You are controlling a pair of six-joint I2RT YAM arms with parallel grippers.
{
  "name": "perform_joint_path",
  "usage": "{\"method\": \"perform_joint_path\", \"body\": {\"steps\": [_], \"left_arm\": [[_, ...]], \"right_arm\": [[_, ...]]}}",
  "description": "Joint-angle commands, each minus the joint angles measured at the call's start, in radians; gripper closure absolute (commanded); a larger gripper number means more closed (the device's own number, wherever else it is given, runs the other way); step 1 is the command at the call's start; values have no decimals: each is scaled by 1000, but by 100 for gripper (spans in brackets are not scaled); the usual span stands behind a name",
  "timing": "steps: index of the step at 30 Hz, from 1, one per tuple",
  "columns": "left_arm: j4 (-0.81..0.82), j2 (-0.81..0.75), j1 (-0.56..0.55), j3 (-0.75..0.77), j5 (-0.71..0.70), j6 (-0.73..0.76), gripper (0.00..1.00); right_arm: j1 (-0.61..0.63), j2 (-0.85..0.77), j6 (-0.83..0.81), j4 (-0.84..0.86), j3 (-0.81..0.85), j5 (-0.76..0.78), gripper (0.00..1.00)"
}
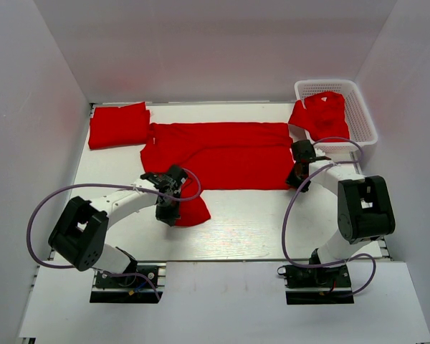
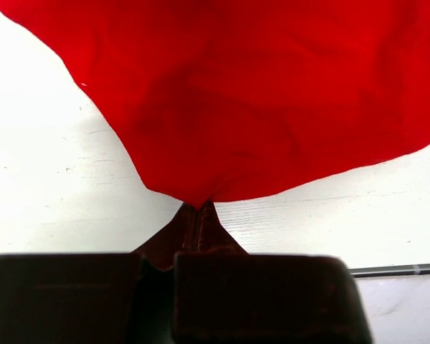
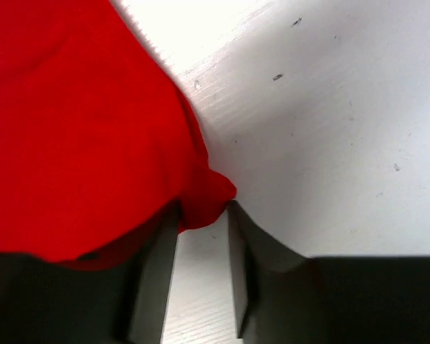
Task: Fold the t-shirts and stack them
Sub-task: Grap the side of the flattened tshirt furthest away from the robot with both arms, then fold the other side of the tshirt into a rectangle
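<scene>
Where my left gripper (image 2: 198,208) is clenched shut, a corner of the spread t-shirt (image 1: 215,154) is caught between the tips. From there the cloth fans out ahead of those fingers, plain bright red over the white table (image 2: 43,186). Its body lies flat and wide between my two grippers, softly creased, with one lower flap drawn out toward my left fingers.

My right gripper (image 3: 204,211) straddles the opposite lower corner. A small bunched point of red sits between the two fingers (image 3: 152,287), which stand partly apart, with bare table showing in the gap. Whether they press the cloth or only flank it, I cannot tell, since red fabric drapes over the tip of the left-hand finger.

Beyond my left fingers and off to their left, a folded t-shirt (image 1: 118,125) lies as a neat red block just beside the spread one. Beyond my right fingers, a third t-shirt (image 1: 321,115) is heaped in a white mesh basket (image 1: 364,118), part of it spilling over the rim. Both wrist views cut the cloth off at their edges, and I cannot make out a collar or a hem.
</scene>
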Motion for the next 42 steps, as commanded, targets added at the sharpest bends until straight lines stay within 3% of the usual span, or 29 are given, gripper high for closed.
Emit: {"method": "perform_joint_path", "body": {"steps": [1,2,5,12,24,30,33,42], "left_arm": [[-9,-37,-3,33,-18,-2,100],[-9,-37,-3,42,-6,-2,100],[-28,-60,-3,51,5,-2,100],[-107,-112,-3,73,14,16,100],[-236,-223,-3,60,140,32,100],[-157,-143,20,253,76,65,100],[-118,-38,31,394,-118,36,100],[-9,128,87,614,-225,96,100]], "right_arm": [[-5,3,17,35,-18,1,63],[-4,4,17,33,-21,1,81],[-4,0,12,35,-27,-2,100],[-1,-34,-32,52,-53,-2,100],[2,-348,-60,-131,-216,-35,100],[-1,-332,-90,-105,-127,-29,100],[-2,-292,-113,-96,-61,-6,100],[-5,-151,-188,-99,131,16,100]]}}
